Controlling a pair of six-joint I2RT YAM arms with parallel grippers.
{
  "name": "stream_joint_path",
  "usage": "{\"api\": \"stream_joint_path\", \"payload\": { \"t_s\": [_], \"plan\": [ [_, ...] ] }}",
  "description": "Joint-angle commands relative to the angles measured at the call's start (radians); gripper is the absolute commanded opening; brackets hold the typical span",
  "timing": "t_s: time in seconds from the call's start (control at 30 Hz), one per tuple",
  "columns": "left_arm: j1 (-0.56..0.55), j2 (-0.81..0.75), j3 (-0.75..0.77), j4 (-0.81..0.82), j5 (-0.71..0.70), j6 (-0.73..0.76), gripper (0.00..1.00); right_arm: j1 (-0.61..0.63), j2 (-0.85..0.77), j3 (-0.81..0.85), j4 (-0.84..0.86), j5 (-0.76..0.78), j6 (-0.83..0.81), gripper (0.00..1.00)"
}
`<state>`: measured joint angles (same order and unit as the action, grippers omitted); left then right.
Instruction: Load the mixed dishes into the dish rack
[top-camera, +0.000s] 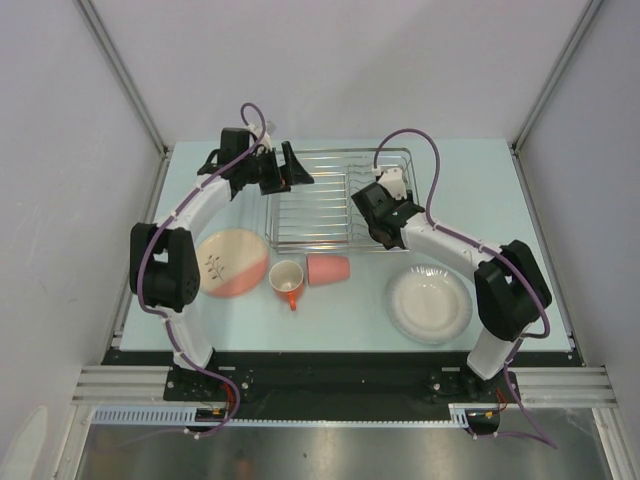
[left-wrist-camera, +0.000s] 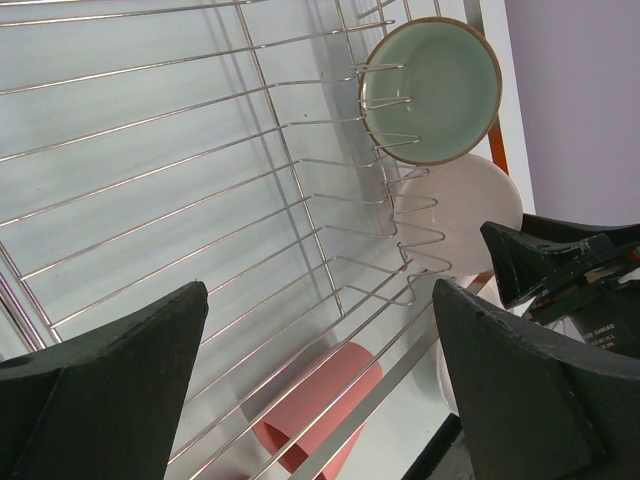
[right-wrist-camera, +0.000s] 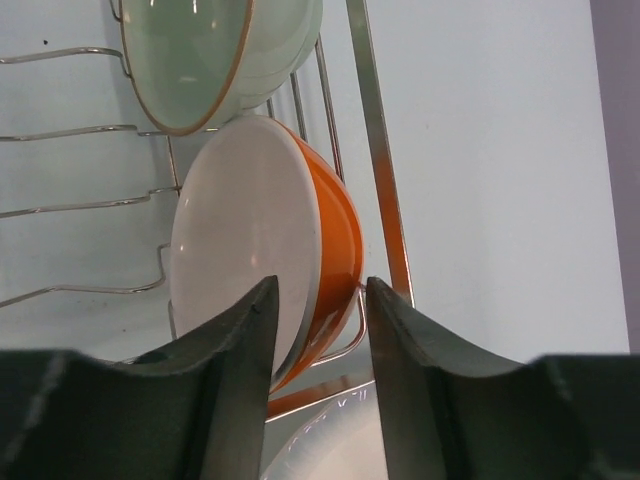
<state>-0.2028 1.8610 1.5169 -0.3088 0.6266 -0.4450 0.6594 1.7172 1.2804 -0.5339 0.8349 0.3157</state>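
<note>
Label (left-wrist-camera: 612, 336) on right claw (right-wrist-camera: 321, 300) carries print too small to read.

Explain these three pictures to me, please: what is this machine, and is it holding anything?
Two robot arms are bolted to a table's near edge. The big picture looks down from above; the other two come from a camera on each wrist. On the table lie a pink plate, a mug, a pink tumbler and a white plate. The wire dish rack already holds a green bowl and an orange bowl. The left gripper hangs wide open and empty above the rack. The right gripper straddles the orange bowl's rim; whether it grips is unclear.
</note>
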Motion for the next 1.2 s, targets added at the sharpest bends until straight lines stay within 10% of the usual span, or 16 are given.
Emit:
{"api": "stream_joint_path", "payload": {
  "t_s": [0.0,0.2,0.5,0.93,1.17],
  "plan": [
    [-0.003,-0.016,-0.003,0.047,-0.005,-0.011,1.00,0.005,0.022,0.039,0.012,0.059,-0.007,0.41],
    [-0.003,-0.014,-0.001,0.065,-0.004,-0.030,1.00,0.011,0.016,0.039,0.023,0.066,-0.020,0.22],
    [-0.003,-0.006,0.022,0.066,0.002,-0.046,1.00,0.075,0.030,0.037,0.043,0.161,-0.073,0.21],
    [-0.004,-0.010,0.037,0.063,0.005,-0.024,1.00,0.060,0.007,0.037,-0.067,0.121,0.055,0.73],
    [-0.004,0.003,0.120,0.010,0.008,0.032,1.00,-0.030,-0.316,-0.028,-0.170,-0.008,0.209,0.93]
  ]
}}
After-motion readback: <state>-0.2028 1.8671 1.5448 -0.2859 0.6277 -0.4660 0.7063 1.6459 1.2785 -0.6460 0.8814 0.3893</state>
